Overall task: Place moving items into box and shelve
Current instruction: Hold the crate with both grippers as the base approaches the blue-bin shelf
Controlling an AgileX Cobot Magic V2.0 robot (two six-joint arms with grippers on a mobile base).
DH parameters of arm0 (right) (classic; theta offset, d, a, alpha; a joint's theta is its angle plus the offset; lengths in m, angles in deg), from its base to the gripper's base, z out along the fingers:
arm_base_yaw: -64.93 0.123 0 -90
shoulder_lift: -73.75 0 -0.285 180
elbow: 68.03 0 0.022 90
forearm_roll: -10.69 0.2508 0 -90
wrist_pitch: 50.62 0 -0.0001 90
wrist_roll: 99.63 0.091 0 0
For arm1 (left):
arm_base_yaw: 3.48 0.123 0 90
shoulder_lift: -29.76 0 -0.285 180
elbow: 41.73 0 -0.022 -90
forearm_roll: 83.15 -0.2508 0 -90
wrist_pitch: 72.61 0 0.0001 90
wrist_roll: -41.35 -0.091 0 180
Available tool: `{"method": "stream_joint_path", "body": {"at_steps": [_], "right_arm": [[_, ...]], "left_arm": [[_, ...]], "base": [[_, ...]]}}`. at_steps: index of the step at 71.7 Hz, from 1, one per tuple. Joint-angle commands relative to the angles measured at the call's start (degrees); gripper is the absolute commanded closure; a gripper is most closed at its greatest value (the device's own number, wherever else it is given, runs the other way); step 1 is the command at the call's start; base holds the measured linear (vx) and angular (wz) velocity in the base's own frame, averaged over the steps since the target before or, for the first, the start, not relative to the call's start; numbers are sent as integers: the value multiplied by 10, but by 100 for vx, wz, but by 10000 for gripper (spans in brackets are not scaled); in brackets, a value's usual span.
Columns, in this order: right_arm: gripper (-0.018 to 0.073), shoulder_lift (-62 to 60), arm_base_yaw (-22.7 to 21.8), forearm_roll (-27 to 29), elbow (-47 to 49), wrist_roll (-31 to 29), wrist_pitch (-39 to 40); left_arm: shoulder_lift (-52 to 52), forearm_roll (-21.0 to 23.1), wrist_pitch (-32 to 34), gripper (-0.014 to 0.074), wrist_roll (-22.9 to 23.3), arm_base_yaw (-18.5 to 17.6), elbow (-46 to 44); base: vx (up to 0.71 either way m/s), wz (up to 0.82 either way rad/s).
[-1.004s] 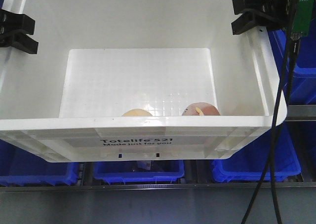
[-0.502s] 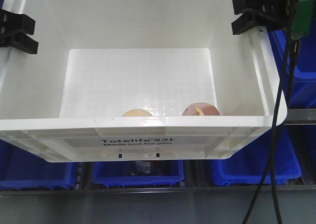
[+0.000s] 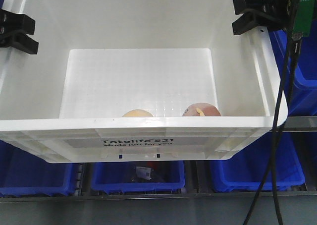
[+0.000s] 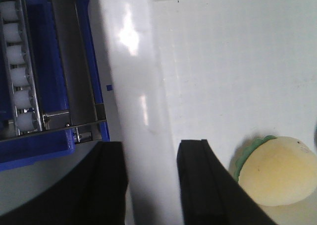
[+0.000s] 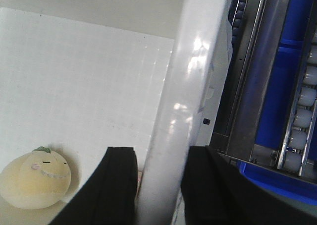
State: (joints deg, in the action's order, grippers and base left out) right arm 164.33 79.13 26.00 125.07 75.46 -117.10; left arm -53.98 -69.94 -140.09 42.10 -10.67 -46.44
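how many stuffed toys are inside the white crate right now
2. A pale cream-tan rounded plush and a reddish-brown one with a yellow mark sit against the white plastic crate's front wall; its rim may hide others.

White open box (image 3: pixel 148 136), printed "Totelife 521"; cream lump (image 3: pixel 137 113) and reddish-brown lump (image 3: pixel 202 110) on its floor, apart

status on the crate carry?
Left tool and right tool each clamped on a crate side wall. Cream lump and reddish lump inside, at the front wall. Blue bins below; nothing blocking seen.
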Motion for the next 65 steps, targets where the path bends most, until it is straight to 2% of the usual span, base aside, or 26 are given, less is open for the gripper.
{"method": "stream_joint_path", "body": {"at_steps": [1,65], "right_arm": [[571,-24,9,93,25,-11,60],[571,-24,9,93,25,-11,60]], "left_arm": [[23,115,68,623,-7,-11,-25],[23,115,68,623,-7,-11,-25]], "base": [[3,-1],[1,0]]}}
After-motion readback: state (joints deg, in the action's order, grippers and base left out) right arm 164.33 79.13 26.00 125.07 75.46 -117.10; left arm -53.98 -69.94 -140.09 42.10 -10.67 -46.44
